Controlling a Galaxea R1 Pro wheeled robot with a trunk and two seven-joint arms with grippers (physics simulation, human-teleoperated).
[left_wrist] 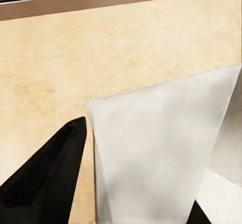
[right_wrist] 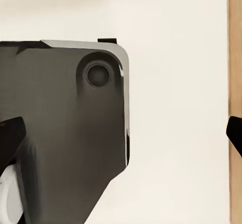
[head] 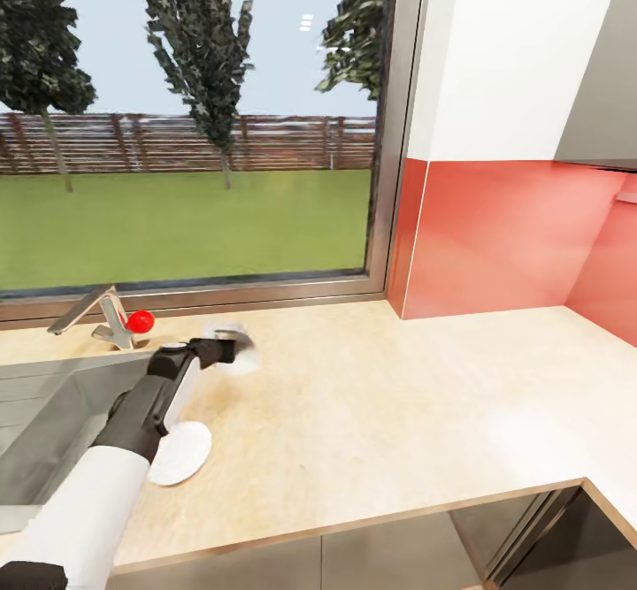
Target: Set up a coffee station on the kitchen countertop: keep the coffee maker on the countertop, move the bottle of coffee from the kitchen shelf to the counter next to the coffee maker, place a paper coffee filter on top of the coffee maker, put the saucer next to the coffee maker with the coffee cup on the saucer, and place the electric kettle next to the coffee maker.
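My left gripper [head: 228, 348] reaches out over the kitchen countertop [head: 398, 395] just right of the sink, shut on a white paper coffee filter [head: 242, 353]. In the left wrist view the filter [left_wrist: 156, 148] is a pale fan-shaped sheet between the two black fingers [left_wrist: 50, 178], held above the light wood. The saucer [head: 183, 453], a plain white plate, lies on the counter near the front edge, partly under my left forearm. My right gripper [right_wrist: 123, 133] stands open, its fingertips at the view's two sides. The bottle of coffee, the coffee cup and the kitchen shelf are out of view.
The steel sink [head: 53, 422] is inset at the left, with a faucet [head: 97, 311] and a red knob [head: 140, 321] behind it. A window runs along the back; a red splashback [head: 504, 236] closes the right corner. Bare counter spreads to the right.
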